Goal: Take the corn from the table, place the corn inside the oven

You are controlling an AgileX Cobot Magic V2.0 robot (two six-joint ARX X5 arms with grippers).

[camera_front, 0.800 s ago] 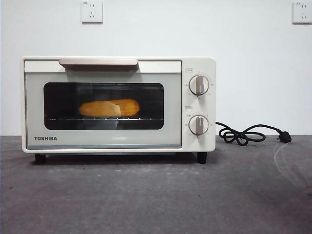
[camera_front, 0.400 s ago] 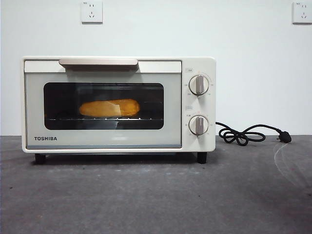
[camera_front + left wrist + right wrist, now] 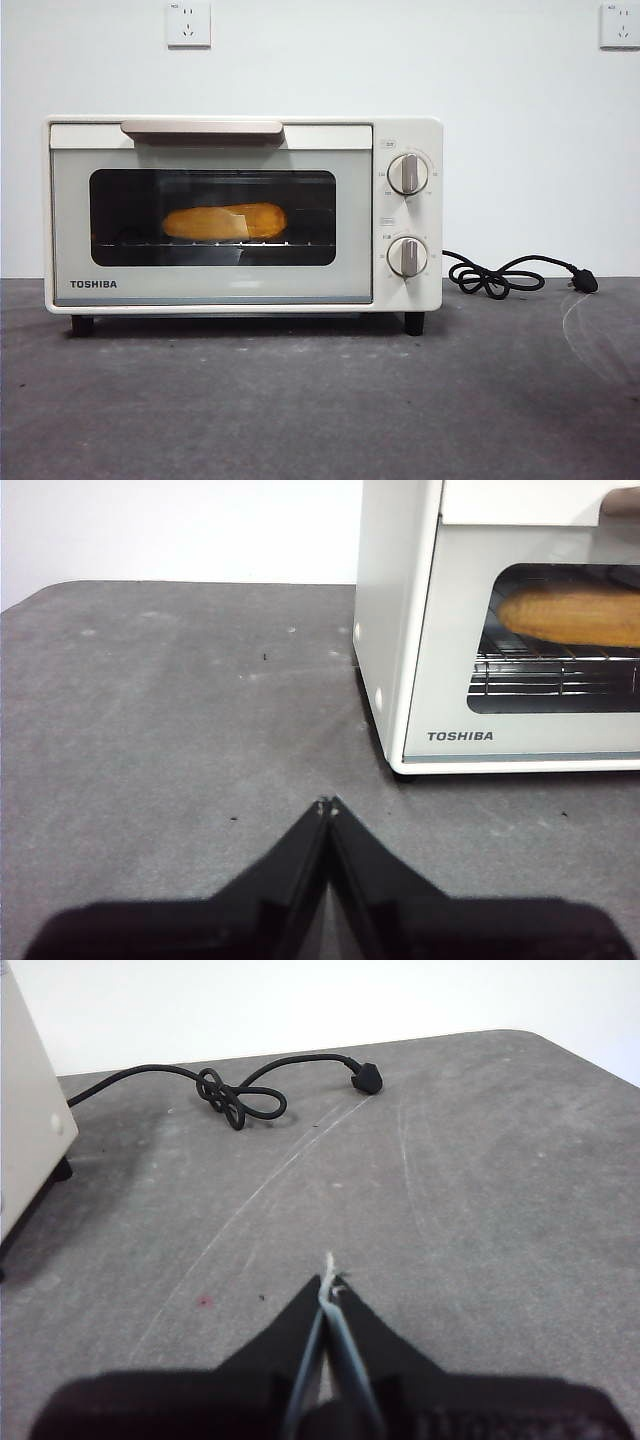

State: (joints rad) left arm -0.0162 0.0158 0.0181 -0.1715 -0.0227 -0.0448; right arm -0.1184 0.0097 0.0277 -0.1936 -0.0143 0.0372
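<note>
— Where's the corn [image 3: 224, 221]?
— On the rack inside the Toshiba oven [image 3: 243, 214], door closed. Job looks finished.
— And the arms?
— Left gripper [image 3: 327, 805] and right gripper [image 3: 328, 1282] are both over the table [image 3: 320, 400], fingers pressed together, holding nothing. Nothing left but waiting.

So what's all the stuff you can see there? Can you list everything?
cream-white boxy Toshiba toaster oven: one, cream-white, on the table, door shut
yellow-orange bumpy corn cob: one, yellow-orange, on the rack inside the oven
round oven knobs: two, cream and grey, beside the door
black power cord: one, black, unplugged, lying knotted beside the oven
dark grey matte table: one, dark grey
white wall sockets: two, white, on the wall
left gripper: one, black, shut, above the table near the oven
right gripper: one, black, shut, above the table near the cord
</note>
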